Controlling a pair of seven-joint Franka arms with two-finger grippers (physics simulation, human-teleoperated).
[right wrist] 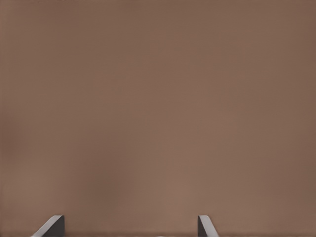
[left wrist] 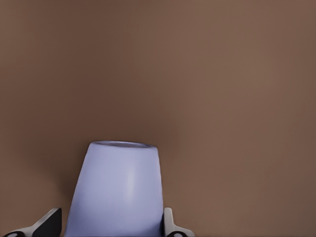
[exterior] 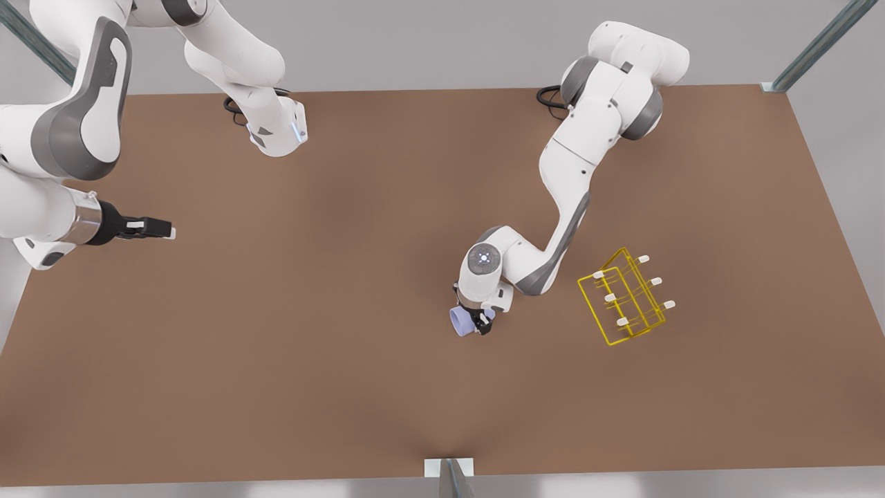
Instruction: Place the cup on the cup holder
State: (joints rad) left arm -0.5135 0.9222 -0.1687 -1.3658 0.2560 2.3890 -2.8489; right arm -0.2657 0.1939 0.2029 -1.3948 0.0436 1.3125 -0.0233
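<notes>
The lavender-blue cup point(exterior: 460, 320) is held near the middle of the brown table, with my left gripper point(exterior: 478, 322) shut on it. In the left wrist view the cup point(left wrist: 116, 190) sits between the two fingers point(left wrist: 170, 226) and points away over bare table. The yellow wire cup holder point(exterior: 626, 297), with white-capped prongs, stands apart from the cup toward the front view's right. My right gripper point(exterior: 157, 228) waits at the front view's far left. It is open, and in the right wrist view its fingers point(right wrist: 52, 226) are spread with only table between them.
The brown table point(exterior: 311, 360) spreads wide around the cup and the holder. Metal posts stand at the back corners point(exterior: 819, 45), and a small bracket point(exterior: 449, 470) sits at the middle of the near edge. The arm bases are at the back edge.
</notes>
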